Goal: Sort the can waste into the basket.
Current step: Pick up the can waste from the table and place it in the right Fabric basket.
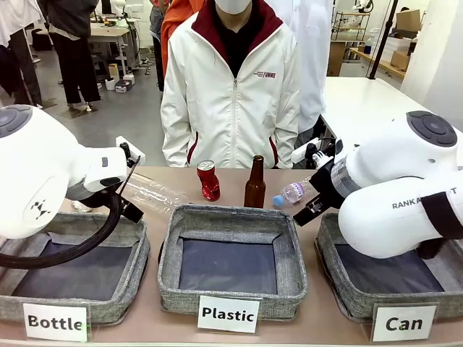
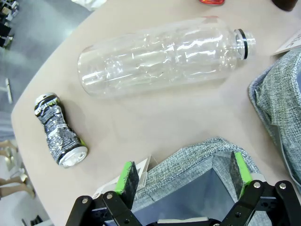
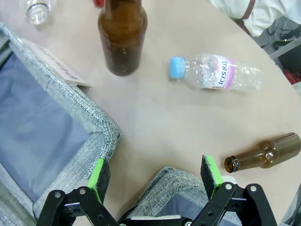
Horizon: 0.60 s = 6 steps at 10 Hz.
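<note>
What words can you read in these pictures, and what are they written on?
"Bottle": label on left basket
"Plastic": label on middle basket
"Can": label on right basket
"RANKA", cut off: right arm
"Icis80", roughly: small clear bottle
Jacket logo and black can print: too blurred to read.

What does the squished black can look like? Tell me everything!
The black can is metal, crushed in the middle, with silver-grey print, a green-yellow mark and silver ends. It lies on its side on the tan table, near the clear bottle but apart from it. Nothing touches it but the table.
</note>
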Each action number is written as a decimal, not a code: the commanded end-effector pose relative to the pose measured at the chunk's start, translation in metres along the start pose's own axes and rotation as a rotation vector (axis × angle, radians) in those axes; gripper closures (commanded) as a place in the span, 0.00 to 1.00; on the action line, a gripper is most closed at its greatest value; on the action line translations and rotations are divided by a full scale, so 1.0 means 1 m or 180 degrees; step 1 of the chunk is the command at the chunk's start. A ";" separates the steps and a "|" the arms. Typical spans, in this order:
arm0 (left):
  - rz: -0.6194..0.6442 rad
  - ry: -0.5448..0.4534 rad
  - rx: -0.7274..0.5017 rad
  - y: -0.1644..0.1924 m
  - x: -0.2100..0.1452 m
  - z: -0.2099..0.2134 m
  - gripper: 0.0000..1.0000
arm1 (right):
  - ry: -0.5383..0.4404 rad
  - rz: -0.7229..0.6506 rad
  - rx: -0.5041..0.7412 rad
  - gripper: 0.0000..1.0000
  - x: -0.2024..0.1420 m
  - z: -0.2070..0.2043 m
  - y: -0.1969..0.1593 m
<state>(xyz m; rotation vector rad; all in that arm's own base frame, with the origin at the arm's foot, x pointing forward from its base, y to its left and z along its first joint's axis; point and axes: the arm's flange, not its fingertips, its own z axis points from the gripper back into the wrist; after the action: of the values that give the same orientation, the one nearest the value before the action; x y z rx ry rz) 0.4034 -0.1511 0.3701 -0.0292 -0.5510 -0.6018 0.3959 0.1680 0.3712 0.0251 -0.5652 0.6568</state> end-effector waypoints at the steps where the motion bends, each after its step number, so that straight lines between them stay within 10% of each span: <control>1: 0.0000 -0.0001 0.0000 0.000 0.000 0.000 0.00 | -0.0001 -0.0002 0.0001 0.00 0.000 0.000 0.000; 6: 0.0111 -0.0031 -0.0617 -0.008 0.015 0.054 0.00 | -0.0078 -0.0090 0.0397 0.00 0.008 0.044 0.004</control>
<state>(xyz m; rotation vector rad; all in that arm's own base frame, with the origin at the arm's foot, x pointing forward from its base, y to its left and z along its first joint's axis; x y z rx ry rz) 0.3915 -0.1677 0.3873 -0.1139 -0.5272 -0.6109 0.3881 0.1785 0.3820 0.0712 -0.5580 0.6509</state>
